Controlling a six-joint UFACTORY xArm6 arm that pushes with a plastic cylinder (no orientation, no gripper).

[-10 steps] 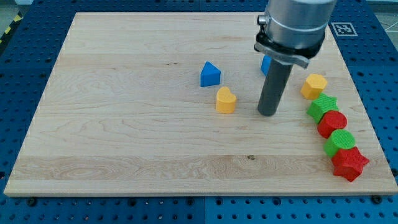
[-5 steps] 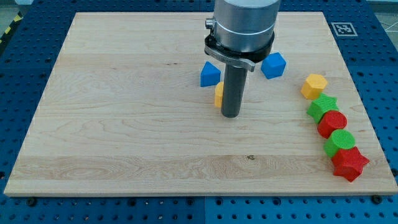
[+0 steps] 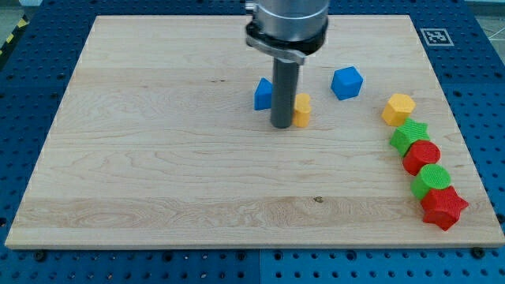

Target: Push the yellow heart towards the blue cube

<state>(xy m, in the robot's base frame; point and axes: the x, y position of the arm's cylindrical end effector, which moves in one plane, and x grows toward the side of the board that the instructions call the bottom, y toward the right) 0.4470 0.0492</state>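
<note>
My tip [image 3: 282, 125] presses against the yellow heart [image 3: 302, 110] on its view-left side, with the blue cube [image 3: 346, 82] up and to the heart's right and a blue triangular block [image 3: 263, 94] just left of the rod.

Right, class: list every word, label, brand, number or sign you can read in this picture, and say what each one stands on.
Readable words, numbers or brand names: none, neither on the wooden board nor on the blocks.
Black-and-white square marker on the blue table by the board's top-right corner: a coded pattern, no letters or digits.
Yellow-and-black striped strip at the view's top left: a marking only, no text.
</note>
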